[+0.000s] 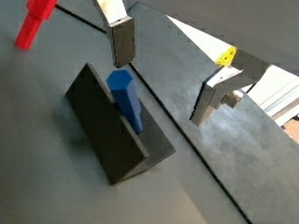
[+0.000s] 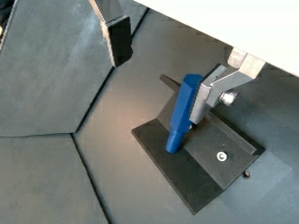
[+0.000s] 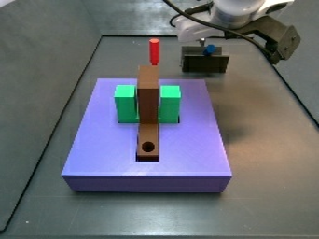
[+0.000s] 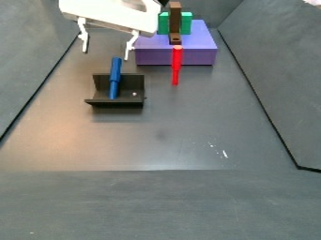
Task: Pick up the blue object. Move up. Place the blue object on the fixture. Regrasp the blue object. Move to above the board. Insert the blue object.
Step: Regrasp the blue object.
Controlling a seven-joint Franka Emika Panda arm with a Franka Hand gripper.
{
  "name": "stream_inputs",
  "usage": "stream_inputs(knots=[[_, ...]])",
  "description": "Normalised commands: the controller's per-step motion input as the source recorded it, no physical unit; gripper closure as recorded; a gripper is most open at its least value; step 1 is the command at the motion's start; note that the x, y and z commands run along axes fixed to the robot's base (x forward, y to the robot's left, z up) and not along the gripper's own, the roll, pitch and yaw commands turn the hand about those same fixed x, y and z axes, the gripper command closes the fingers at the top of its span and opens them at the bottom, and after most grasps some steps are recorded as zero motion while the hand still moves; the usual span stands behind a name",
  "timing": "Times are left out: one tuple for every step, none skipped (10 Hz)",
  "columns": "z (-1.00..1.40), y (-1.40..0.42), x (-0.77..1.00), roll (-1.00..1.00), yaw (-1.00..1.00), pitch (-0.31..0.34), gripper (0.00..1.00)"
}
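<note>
While the blue object (image 1: 126, 101) leans on the fixture (image 1: 111, 136), the gripper (image 1: 170, 66) hangs wide, empty; descend centred; close squarely.

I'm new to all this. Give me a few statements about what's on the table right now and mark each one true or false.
1. The blue peg leans on the dark fixture. True.
2. The gripper is clamped on the blue peg. False: its fingers are open, hanging above the peg without touching it.
3. The red peg lies flat on the purple board. False: it stands upright on the floor, off the board.
4. The brown bar on the board has a round hole near one end. True.
5. The green block sits on the fixture. False: it sits on the board, beside the brown bar.
</note>
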Motion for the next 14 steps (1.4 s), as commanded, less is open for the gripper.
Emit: stream_inputs(knots=[[-0.21, -0.03, 0.00, 0.01, 0.00, 0.000, 0.00], [-0.22, -0.05, 0.00, 0.01, 0.00, 0.000, 0.00], [-0.21, -0.09, 0.00, 0.01, 0.00, 0.000, 0.00], [-0.20, -0.12, 0.00, 0.00, 0.00, 0.000, 0.00], [-0.21, -0.12, 0.00, 0.00, 0.00, 0.000, 0.00], [-0.20, -0.08, 0.00, 0.00, 0.00, 0.000, 0.00], [-0.16, 0.00, 0.00, 0.03, 0.03, 0.000, 0.00], [-0.12, 0.00, 0.05, 0.11, 0.03, 0.000, 0.00], [-0.09, 0.00, 0.08, 0.21, 0.00, 0.071, 0.00], [-0.11, 0.00, 0.08, 0.26, 0.00, 0.103, 0.00], [-0.11, 0.00, 0.09, 0.29, 0.00, 0.149, 0.00], [-0.11, 0.00, 0.06, 0.27, 0.00, 0.137, 0.00], [-0.10, 0.00, 0.05, 0.23, 0.00, 0.111, 0.00], [-0.07, 0.01, 0.07, 0.18, 0.00, 0.123, 0.00]])
